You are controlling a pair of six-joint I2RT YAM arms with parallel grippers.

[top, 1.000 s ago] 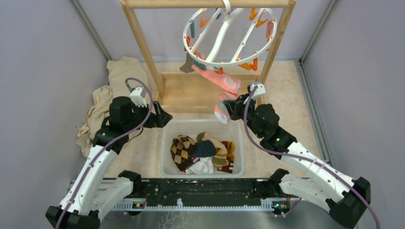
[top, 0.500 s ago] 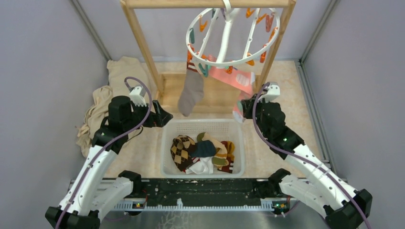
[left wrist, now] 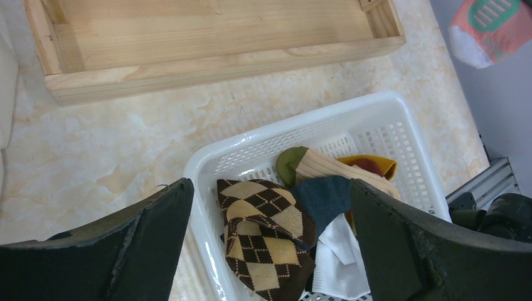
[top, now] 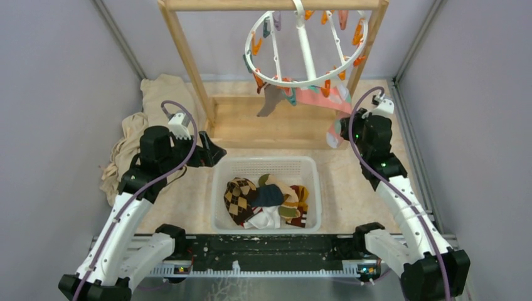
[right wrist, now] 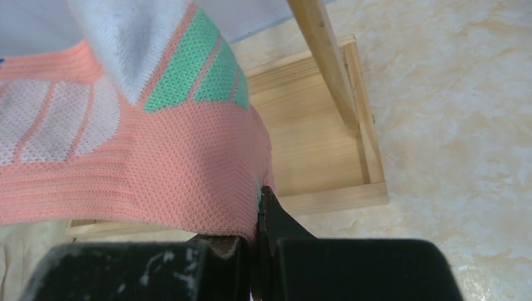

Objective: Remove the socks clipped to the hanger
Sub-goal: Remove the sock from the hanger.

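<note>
- My left arm (top: 125, 213) is bent at the elbow and reaches forward; my left gripper (top: 216, 152) points right, jaws spread wide, empty.
- My right arm (top: 401, 200) stretches far forward; my right gripper (top: 344, 128) is pinched tight on a pink sock (right wrist: 157, 182).

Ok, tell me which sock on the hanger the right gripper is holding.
The pink sock with green and white patches, stretched from the hanger to the right gripper; the grey sock hangs free.
</note>
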